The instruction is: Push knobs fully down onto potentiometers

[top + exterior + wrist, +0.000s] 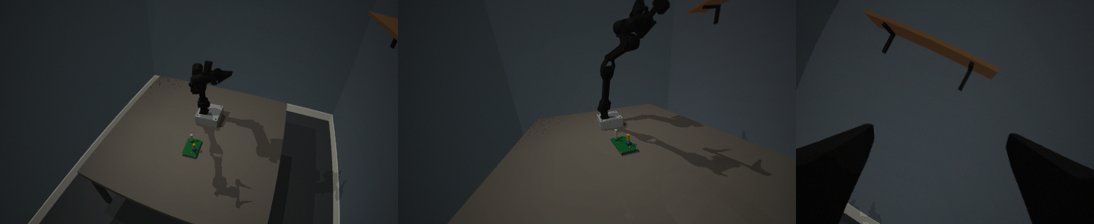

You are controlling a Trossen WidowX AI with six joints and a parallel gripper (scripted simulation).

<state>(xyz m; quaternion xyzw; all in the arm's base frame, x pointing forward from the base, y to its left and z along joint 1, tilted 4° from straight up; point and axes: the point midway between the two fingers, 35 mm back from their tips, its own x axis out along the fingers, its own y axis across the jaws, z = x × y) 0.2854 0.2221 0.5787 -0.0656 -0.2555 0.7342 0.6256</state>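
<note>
The green circuit board (pixel 188 151) (pixel 622 147) stands low on the table in front of the arm's base. A white knob (pixel 191 135) (pixel 616 131) stands upright above a teal potentiometer (pixel 616 139) near the board's back edge. An orange knob (pixel 194 145) (pixel 628 137) stands upright over a blue potentiometer (pixel 194 150) (pixel 628 143) near one side. The gap under each knob is too small to judge. My gripper (pixel 941 136) is open and empty, its fingers wide apart in the wrist view. It is raised high above the table, away from the board, which is outside the wrist view.
The white base box (pixel 207 121) (pixel 611 123) stands behind the board on the table (pixel 140 154) (pixel 556 175). An orange wall shelf (pixel 387 22) (pixel 706 5) (pixel 931 44) with black brackets hangs at the upper right of the top and exterior views. Small dark specks lie at the table's far left corner.
</note>
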